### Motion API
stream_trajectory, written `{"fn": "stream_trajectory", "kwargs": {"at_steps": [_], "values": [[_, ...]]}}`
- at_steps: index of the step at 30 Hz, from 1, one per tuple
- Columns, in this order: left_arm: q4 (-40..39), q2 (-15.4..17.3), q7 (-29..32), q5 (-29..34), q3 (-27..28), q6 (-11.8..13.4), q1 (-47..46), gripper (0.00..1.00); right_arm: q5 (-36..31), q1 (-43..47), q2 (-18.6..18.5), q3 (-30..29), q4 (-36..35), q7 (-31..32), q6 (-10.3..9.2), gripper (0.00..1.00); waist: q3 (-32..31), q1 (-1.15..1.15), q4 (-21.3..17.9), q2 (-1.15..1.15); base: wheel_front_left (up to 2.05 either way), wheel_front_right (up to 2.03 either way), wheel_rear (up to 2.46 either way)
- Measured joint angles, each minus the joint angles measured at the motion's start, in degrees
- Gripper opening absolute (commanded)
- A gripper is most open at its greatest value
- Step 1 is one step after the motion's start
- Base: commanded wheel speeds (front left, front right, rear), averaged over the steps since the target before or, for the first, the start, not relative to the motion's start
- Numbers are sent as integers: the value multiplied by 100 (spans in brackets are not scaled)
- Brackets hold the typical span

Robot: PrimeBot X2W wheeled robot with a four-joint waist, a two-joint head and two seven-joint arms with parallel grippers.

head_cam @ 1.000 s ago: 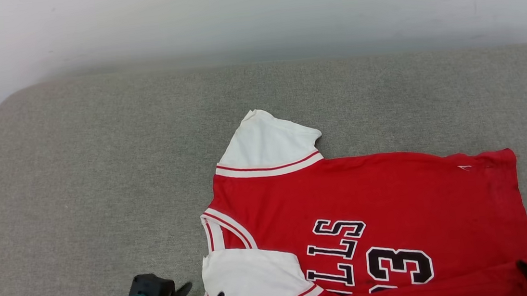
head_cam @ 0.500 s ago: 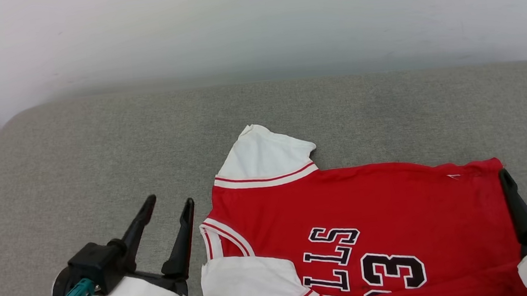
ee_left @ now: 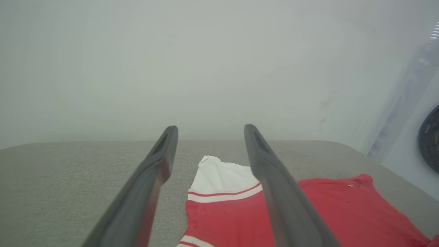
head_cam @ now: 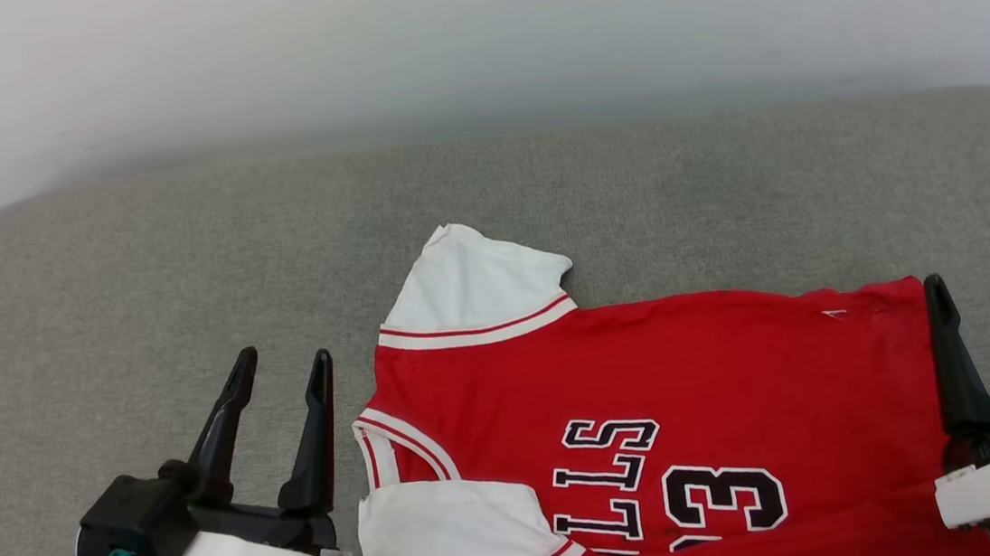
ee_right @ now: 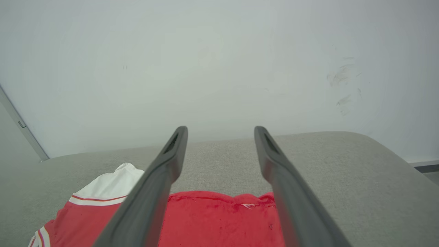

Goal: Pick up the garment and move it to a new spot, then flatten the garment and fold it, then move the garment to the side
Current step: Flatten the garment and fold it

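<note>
Both grippers have risen from the bottom edge into the lower corners: the left gripper (head_cam: 283, 357) and right gripper (head_cam: 972, 279) stand with fingers spread wide, holding nothing. Between them the garment (head_cam: 649, 363) lies flat on the grey cushion (head_cam: 184, 253), lower centre-right: red, front up, white sleeves, striped trim, black white-outlined lettering.

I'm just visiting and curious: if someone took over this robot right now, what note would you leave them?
Left gripper: open, empty, beside the collar end of the garment.
Right gripper: open, empty, at its hem end.
Garment: spread front up on the grey cushion, near sleeve lying over the chest.
Done: laid out flat.
Left: fold it, then move it aside.
</note>
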Motion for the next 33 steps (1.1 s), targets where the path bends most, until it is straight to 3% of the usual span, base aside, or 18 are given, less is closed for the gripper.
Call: {"fn": "stream_trajectory", "kwargs": {"at_steps": [3,7,8,12,21,27,33], "values": [[146,-29,0,120,20,-253,-134,100,45,-112,91,-29,29,-74,0,100,136,0,-28,0,0,0,0],[377,194,254,170,-73,-582,-677,100,35,-273,147,-25,25,-113,0,100,386,0,-91,0,0,0,0],[546,435,733,167,-175,-844,-1312,100,-31,-436,171,-24,5,-107,0,100,636,0,-160,0,0,0,0],[832,892,1486,186,-355,-1080,-2267,100,-48,-587,193,27,34,-81,0,100,986,0,-301,0,0,0,0],[1492,1662,3702,-824,-940,-1193,-4380,100,142,-906,248,249,225,-256,0,100,1628,1,-839,0,0,0,0],[1920,1983,5647,-1595,-1349,-1194,-5309,100,385,-1014,260,409,415,-486,0,100,2013,1,-1182,0,0,0,0],[2141,2060,6741,-1871,-1579,-1194,-5913,100,509,-1127,261,628,664,-692,0,100,2401,1,-1453,0,0,0,0]]}}
